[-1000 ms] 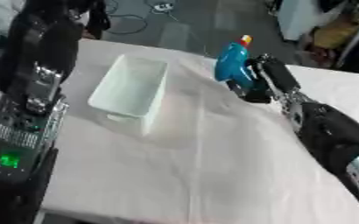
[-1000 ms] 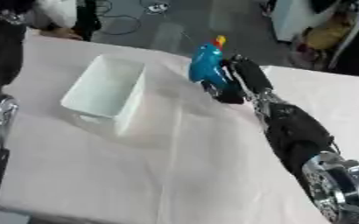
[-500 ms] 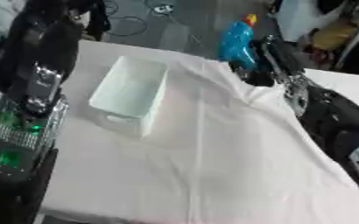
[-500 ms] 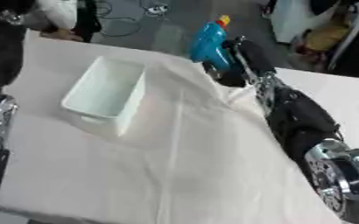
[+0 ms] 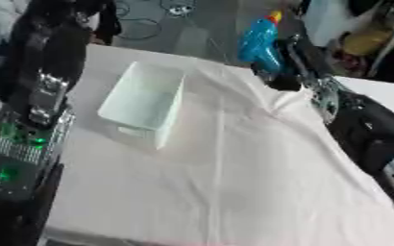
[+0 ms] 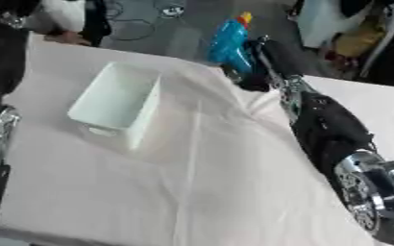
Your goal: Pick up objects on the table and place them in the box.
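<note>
A blue bottle-like object [image 5: 260, 42] with a yellow and red tip is held above the table's far edge. My right hand [image 5: 289, 62] is shut on it, fingers wrapped round its right side. A pale green open box [image 5: 144, 102] sits on the white cloth left of centre, a short way left of the lifted object. Its inside looks bare. My left arm [image 5: 34, 103] comes in along the left edge; its hand is held up at the upper left.
The white tablecloth [image 5: 234, 178] is pulled up into a ridge under my right hand. Beyond the far edge lie a grey floor with cables [image 5: 150, 19] and some clutter at the upper right.
My right hand has lifted the blue object a little higher. The cloth has bunched beneath it. The camera has shifted a little.
</note>
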`<state>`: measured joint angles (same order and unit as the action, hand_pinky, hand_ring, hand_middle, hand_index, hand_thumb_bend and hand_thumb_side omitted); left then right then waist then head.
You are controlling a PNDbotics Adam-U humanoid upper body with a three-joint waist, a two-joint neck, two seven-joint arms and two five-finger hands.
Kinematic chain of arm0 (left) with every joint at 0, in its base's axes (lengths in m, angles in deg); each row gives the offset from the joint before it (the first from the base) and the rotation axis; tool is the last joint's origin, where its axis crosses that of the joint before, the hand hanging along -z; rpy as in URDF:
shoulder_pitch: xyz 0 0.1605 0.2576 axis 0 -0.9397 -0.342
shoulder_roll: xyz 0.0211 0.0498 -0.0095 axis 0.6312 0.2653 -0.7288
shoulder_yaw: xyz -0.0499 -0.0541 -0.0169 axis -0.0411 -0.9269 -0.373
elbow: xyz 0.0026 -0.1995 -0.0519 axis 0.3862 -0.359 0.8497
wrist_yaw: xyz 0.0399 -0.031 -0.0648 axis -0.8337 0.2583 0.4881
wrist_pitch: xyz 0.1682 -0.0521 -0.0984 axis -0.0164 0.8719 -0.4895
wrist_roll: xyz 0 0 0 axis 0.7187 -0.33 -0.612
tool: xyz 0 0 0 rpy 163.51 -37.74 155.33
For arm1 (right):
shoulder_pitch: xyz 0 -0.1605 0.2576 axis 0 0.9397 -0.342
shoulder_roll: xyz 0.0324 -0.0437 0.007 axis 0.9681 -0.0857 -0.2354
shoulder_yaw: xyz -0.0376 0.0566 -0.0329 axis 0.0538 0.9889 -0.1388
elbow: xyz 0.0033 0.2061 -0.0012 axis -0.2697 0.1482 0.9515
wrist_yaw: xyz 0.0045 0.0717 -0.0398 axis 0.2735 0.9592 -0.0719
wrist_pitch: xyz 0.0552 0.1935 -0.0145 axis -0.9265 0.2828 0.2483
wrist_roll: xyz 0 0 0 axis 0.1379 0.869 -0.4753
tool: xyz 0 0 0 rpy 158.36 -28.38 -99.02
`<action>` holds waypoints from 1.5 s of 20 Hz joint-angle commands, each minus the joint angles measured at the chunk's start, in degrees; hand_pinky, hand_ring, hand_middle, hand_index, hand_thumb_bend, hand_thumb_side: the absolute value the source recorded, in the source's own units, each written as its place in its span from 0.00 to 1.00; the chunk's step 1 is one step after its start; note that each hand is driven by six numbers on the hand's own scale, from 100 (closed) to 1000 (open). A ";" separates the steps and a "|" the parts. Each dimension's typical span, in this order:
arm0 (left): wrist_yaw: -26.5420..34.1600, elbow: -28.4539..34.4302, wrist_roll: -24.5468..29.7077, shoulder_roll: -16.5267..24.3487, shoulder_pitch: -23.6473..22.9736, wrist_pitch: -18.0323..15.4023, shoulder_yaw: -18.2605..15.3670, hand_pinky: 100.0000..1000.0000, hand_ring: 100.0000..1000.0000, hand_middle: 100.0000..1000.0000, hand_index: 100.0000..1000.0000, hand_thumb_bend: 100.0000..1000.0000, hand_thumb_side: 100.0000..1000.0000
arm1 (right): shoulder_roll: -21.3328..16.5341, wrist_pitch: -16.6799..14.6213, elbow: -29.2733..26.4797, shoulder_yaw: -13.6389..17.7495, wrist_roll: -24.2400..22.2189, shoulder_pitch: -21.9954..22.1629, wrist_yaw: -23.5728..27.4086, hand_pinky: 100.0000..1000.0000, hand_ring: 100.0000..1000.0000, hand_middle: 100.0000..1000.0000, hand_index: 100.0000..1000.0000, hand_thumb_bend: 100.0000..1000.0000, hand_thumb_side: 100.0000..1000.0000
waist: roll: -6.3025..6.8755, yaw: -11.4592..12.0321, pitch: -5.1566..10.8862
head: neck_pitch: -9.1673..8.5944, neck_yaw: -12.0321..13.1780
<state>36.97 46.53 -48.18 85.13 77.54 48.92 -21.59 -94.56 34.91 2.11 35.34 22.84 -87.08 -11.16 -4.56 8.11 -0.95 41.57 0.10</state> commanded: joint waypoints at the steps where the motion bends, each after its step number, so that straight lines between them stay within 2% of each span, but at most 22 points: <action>1: 0.19 0.85 0.03 0.58 0.83 0.02 -0.15 0.79 0.66 0.85 0.85 0.30 1.00 | -0.33 -0.38 -1.66 0.26 -0.28 -2.19 -0.01 0.00 0.00 0.00 0.00 0.00 0.50 | 0.25 0.16 0.77 | -0.68 0.32; 13: 0.82 0.85 0.14 -0.61 2.42 0.02 0.36 0.79 0.67 0.85 0.85 0.30 1.00 | 3.71 -2.53 -3.69 0.62 -2.07 -2.91 0.52 0.00 0.00 0.00 0.00 0.00 0.50 | -0.13 1.90 0.26 | -1.00 0.54; 20: 1.41 0.85 0.32 -1.74 3.72 0.06 0.70 0.79 0.67 0.84 0.85 0.30 1.00 | 5.21 -3.31 -4.65 0.86 -2.83 -3.93 0.32 0.00 0.00 0.00 0.00 0.00 0.51 | -0.62 3.15 -0.07 | -1.35 1.67; 30: 2.05 0.85 0.39 -3.08 5.29 0.44 1.01 0.79 0.68 0.84 0.85 0.31 1.00 | 6.10 -2.20 -5.22 1.23 -2.80 -5.35 0.77 0.00 0.00 0.00 0.00 0.00 0.53 | -1.31 5.13 -0.64 | -2.82 1.52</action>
<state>38.66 46.53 -47.88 82.19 81.57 49.22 -20.80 -87.82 32.41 -1.47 36.14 19.92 -90.58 -10.77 -6.22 13.30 -2.22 39.59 1.53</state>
